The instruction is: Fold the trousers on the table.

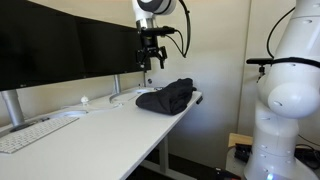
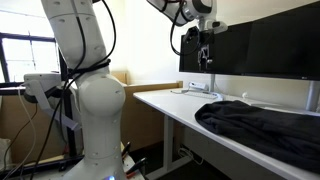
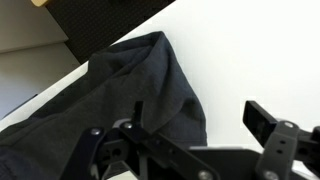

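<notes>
The dark trousers (image 1: pixel 166 97) lie bunched on the far end of the white table (image 1: pixel 110 125); they also show in an exterior view (image 2: pixel 262 128) and in the wrist view (image 3: pixel 120 95). My gripper (image 1: pixel 148 64) hangs in the air above the table, a little behind the trousers, in front of the monitor. It also shows in an exterior view (image 2: pixel 206 62). In the wrist view my gripper (image 3: pixel 195 115) is open and empty, with the trousers' rounded edge below the fingers.
Two black monitors (image 1: pixel 60 45) stand along the back of the table. A white keyboard (image 1: pixel 30 135) lies near its front. Small white items and cables (image 1: pixel 85 100) sit near the monitor stands. The arm's white base (image 1: pixel 284 164) stands beside the table.
</notes>
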Action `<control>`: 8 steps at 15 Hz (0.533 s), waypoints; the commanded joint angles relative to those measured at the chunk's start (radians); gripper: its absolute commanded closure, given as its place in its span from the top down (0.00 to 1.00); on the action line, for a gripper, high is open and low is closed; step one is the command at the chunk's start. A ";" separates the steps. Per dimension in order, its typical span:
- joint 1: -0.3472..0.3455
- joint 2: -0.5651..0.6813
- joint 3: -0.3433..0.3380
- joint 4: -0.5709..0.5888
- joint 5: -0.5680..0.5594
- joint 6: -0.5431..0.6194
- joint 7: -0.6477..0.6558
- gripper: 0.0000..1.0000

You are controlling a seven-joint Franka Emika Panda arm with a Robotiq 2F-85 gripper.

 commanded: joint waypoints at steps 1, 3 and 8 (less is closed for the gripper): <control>0.019 -0.047 0.029 -0.058 0.024 0.049 -0.044 1.00; 0.033 -0.066 0.041 -0.073 0.037 0.070 -0.058 1.00; 0.049 -0.106 0.063 -0.082 0.059 0.081 -0.114 1.00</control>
